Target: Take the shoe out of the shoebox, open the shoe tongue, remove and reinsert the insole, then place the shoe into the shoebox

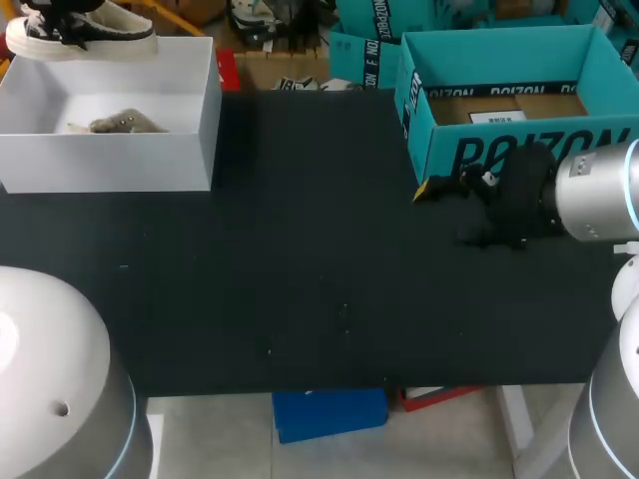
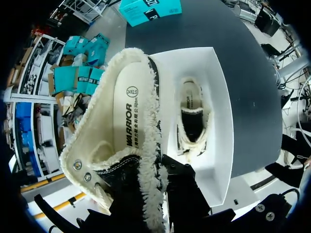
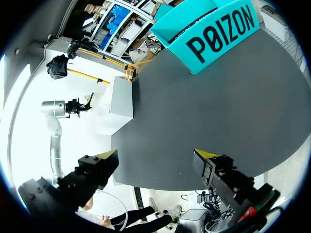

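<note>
A black shoe with cream fleece lining (image 2: 131, 141) hangs above the open white shoebox (image 2: 218, 121). My left gripper (image 2: 154, 182) is shut on the shoe's side wall at the collar, and the printed insole (image 2: 130, 114) shows inside. In the head view this shoe (image 1: 100, 35) is over the shoebox's (image 1: 190, 140) far left corner. A second shoe (image 2: 193, 119) lies inside the box (image 1: 125, 123). My right gripper (image 3: 156, 155) stands open over the black table with nothing between its fingers. In the head view it (image 1: 439, 188) is just in front of the teal box.
An open teal cardboard box (image 1: 499, 110) stands at the table's back right, seen ahead of the right gripper (image 3: 214, 34). The black table (image 1: 300, 259) stretches between the two boxes. My left arm's base (image 1: 50, 379) fills the near left corner.
</note>
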Controlling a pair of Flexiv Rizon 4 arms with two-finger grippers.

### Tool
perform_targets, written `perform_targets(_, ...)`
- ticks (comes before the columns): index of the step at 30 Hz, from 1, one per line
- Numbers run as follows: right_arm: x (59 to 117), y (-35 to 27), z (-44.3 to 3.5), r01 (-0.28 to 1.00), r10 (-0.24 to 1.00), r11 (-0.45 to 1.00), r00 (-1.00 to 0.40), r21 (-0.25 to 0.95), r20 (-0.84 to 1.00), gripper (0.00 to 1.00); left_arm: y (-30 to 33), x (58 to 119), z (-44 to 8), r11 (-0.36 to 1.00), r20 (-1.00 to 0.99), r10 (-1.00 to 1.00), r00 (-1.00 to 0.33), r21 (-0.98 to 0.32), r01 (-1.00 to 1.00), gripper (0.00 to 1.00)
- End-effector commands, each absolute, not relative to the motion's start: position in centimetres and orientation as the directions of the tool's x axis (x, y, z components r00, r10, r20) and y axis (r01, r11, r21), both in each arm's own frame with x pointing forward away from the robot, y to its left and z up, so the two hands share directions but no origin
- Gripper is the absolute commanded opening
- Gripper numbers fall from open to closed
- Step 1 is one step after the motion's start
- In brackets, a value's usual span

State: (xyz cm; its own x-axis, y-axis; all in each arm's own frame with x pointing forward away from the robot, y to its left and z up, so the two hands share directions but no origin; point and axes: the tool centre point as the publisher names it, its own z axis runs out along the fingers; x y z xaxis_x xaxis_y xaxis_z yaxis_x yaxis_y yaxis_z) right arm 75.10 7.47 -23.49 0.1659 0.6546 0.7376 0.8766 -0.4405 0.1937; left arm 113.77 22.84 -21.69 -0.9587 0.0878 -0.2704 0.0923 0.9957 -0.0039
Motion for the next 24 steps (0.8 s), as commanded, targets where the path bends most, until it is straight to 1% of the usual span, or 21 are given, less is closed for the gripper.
perform_targets(1,75.2,7.7,-23.5,0.875,0.657,-0.442,0.169,0.195,0.735,1.0,22.7,115.5,-24.3,0.995,-0.295,0.104,-0.95,0.026,0.101,0.0)
perform_targets(5,75.2,7.7,-23.5,0.875,0.657,-0.442,0.169,0.195,0.735,1.0,22.6,115.9,-26.5,0.997,-0.31,0.081,-0.947,0.034,0.074,0.0)
perform_targets(13,75.2,7.7,-23.5,0.875,0.657,-0.442,0.169,0.195,0.735,1.0,22.1,116.0,-30.2,1.0,-0.337,0.007,-0.942,0.003,0.007,0.0)
perform_targets(24,75.2,7.7,-23.5,0.875,0.657,-0.442,0.169,0.195,0.735,1.0,21.4,116.8,-33.2,1.0,-0.339,-0.025,-0.94,-0.003,-0.026,0.0)
